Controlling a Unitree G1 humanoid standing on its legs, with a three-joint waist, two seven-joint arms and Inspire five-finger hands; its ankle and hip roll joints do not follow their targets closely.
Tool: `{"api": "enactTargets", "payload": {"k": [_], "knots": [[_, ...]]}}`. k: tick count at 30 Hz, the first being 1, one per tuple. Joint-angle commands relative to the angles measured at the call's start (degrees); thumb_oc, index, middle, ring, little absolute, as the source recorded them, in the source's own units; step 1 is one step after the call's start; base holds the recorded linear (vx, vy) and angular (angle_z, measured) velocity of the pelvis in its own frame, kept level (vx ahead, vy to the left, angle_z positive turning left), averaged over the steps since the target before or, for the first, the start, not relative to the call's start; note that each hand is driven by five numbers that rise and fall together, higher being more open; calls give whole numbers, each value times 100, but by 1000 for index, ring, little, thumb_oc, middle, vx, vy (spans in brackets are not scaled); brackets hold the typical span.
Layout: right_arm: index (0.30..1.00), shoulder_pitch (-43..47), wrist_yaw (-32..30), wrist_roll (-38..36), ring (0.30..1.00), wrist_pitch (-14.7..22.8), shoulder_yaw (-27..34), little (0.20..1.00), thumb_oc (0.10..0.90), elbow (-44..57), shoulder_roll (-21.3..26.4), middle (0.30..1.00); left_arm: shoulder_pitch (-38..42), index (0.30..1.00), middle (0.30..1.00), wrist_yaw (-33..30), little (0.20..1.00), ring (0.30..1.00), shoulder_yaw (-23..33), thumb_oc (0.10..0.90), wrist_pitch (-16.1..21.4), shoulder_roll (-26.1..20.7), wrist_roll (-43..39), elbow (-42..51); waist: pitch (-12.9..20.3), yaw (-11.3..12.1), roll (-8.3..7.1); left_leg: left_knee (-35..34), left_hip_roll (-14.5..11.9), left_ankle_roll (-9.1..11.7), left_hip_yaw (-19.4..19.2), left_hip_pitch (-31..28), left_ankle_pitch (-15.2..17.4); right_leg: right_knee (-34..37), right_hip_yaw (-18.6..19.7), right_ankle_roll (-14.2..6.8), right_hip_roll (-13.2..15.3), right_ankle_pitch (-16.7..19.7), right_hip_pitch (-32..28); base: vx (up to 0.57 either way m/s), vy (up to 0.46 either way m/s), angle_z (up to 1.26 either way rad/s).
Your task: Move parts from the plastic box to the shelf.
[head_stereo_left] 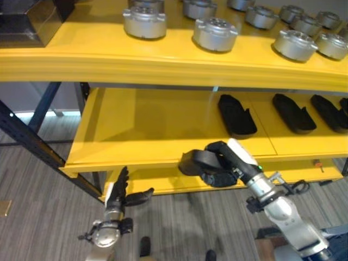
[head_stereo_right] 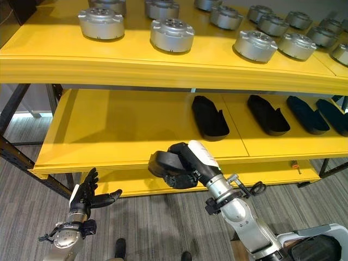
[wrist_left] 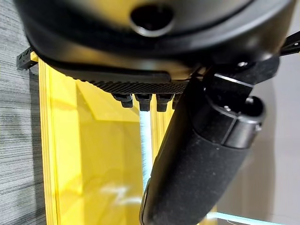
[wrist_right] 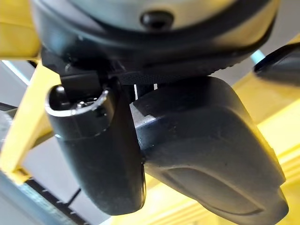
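Down low, the left hand hangs over the grey floor below the shelf, fingers straight and spread, thumb out, holding nothing. Just right of it, the right hand sits at the front lip of the middle shelf, fingers and thumb curled round a black part; the wrist camera shows thumb and part pressed side by side. Further in on that shelf lie more black parts in a row toward the right, well apart. Up top, silver round parts stand in rows.
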State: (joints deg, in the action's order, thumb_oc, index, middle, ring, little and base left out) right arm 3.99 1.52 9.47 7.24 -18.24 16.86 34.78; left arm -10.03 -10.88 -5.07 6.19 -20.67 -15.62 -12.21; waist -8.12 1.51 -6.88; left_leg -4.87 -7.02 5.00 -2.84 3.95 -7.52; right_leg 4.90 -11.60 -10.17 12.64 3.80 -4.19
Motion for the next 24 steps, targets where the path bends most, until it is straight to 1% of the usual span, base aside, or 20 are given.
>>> {"api": "enactTargets", "payload": {"k": [1,6,18,24], "knots": [[300,2168,-696,-859,300,755,332,300,400,1077,-401,300,390,1000,1000,-18,1000,1000,118,900,392,-179,-280,468,428,78,15,-13,-258,56,-433,-235,-11,-451,186,69,-37,-103,-116,-7,-34,2],[300,2520,-748,-740,300,715,139,300,400,1054,-485,300,387,1000,1000,-9,1000,1000,88,900,386,-187,-297,460,439,109,49,-13,-261,58,-441,-248,-9,-446,181,74,-40,-110,-128,0,0,0],[300,3516,-917,-490,300,576,-321,300,400,910,-901,300,397,1000,1000,-64,1000,1000,16,900,360,-201,-338,603,446,162,154,-13,-238,36,-452,-286,16,-456,174,95,-18,-140,-148,0,0,0],[300,3651,-883,-352,300,474,-484,300,400,628,-982,300,367,1000,1000,-69,1000,1000,2,900,358,-239,-354,679,415,175,173,-13,-223,10,-475,-278,39,-470,205,93,-1,-132,-117,0,0,0]]}}
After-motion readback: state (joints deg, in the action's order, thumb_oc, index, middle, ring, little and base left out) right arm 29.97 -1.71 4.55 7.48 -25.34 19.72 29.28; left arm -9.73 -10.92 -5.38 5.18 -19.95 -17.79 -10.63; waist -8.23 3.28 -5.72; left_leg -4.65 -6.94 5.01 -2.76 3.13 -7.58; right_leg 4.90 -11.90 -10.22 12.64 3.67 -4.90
